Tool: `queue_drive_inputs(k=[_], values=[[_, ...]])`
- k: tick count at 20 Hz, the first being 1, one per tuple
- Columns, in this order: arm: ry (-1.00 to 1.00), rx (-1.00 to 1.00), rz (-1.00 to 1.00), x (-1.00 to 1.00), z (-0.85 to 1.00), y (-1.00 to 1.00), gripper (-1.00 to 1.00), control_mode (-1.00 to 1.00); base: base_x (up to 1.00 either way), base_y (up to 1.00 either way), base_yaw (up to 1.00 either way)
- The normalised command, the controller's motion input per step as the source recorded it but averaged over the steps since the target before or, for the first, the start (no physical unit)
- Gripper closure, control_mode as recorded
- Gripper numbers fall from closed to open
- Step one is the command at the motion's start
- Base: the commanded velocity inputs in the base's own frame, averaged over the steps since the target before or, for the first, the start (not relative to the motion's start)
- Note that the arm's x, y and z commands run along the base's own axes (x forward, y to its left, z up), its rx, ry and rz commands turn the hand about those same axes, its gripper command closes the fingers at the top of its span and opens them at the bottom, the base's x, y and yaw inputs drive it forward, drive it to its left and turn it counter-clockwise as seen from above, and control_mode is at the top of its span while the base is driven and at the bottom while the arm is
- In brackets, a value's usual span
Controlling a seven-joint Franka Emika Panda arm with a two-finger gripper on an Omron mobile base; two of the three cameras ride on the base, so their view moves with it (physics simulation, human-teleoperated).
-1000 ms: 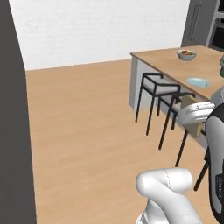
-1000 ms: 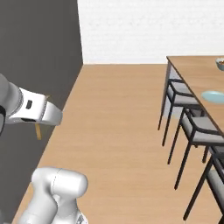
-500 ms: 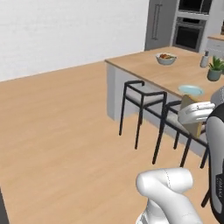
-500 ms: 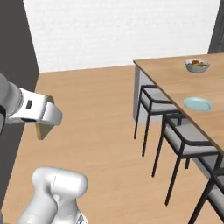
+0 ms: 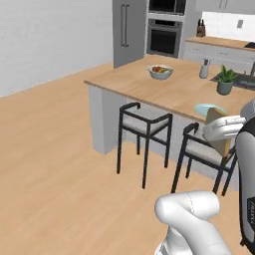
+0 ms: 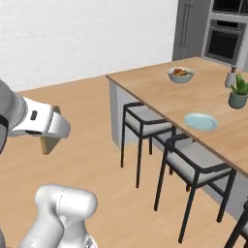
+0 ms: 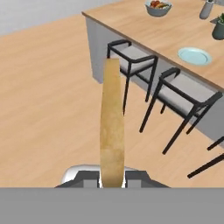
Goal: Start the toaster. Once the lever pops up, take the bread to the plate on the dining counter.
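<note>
gripper [image 7: 112, 177] clenched on bread [image 7: 112, 127], slice edge-on, rising straight out from between the tips | stools [image 7: 183, 94] beyond, tucked at counter [image 7: 131, 24] | plate [image 7: 195, 56] on counter near its edge, well apart from bread | bowl [image 7: 157, 8] farther back, probably fruit

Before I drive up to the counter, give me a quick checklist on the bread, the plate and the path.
1. Bread held in the gripper: ok, slice stands edge-on between the fingers.
2. Gripper shut on it: ok.
3. Plate bare and ready: ok, nothing lies on it.
4. Plate within reach now: not ok, the counter lies ahead, beyond the stools.
5. Path to the plate: not ok, black stools stand along the counter's near edge.
6. Fruit bowl and potted plant apart from the plate: ok.
</note>
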Motion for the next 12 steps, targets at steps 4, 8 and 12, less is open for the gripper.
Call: queue_drive_inputs(k=[4,8,12], values=[[0.00,0.00,0.00,0.00,0.00,0.00,1.00,1.00,0.92,0.52,-0.55],[0.00,0.00,0.00,0.00,0.00,0.00,1.00,1.00,0.92,0.53,-0.55],[0.00,0.00,0.00,0.00,0.00,0.00,1.00,1.00,0.82,0.42,-0.58]])
